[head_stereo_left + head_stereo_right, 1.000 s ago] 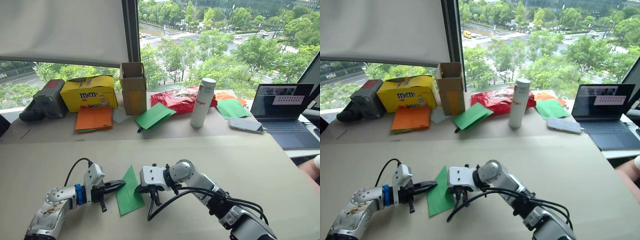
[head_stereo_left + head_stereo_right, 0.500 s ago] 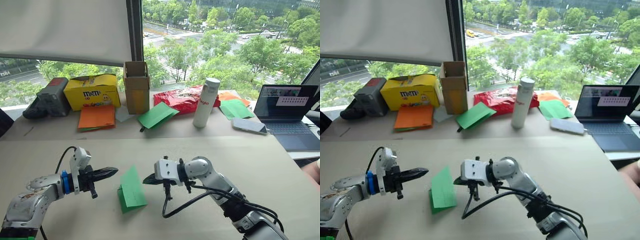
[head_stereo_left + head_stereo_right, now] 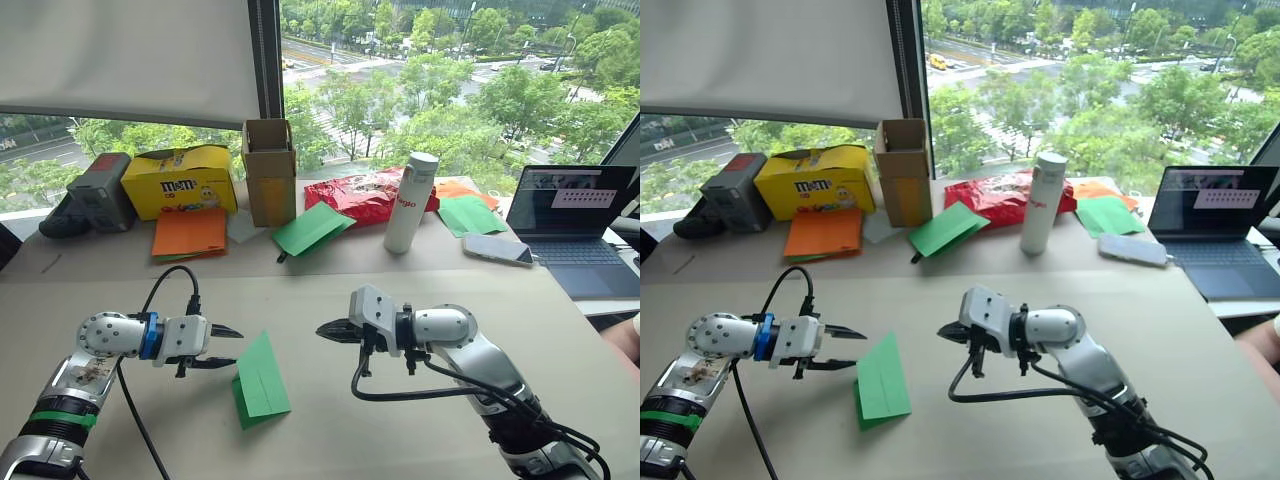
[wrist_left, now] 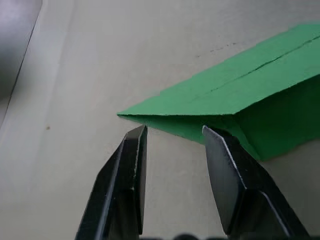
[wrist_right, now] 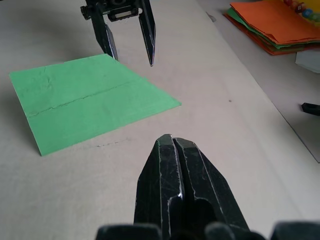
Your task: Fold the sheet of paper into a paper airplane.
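Bare beige tabletop surrounds the folded bright green sheet of paper, lying free between the grippers: left gripper spread open beside its edge, right gripper pinched closed, apart.

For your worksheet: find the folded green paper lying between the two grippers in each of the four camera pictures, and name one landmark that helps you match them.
Left eye view: the sheet of paper lies low, left of centre.
Right eye view: low, left of centre, on the table.
Left wrist view: upper right, just past the open left gripper.
Right wrist view: upper left, beyond the shut right gripper.
Shared landmark: the left gripper's fingers beside the paper.
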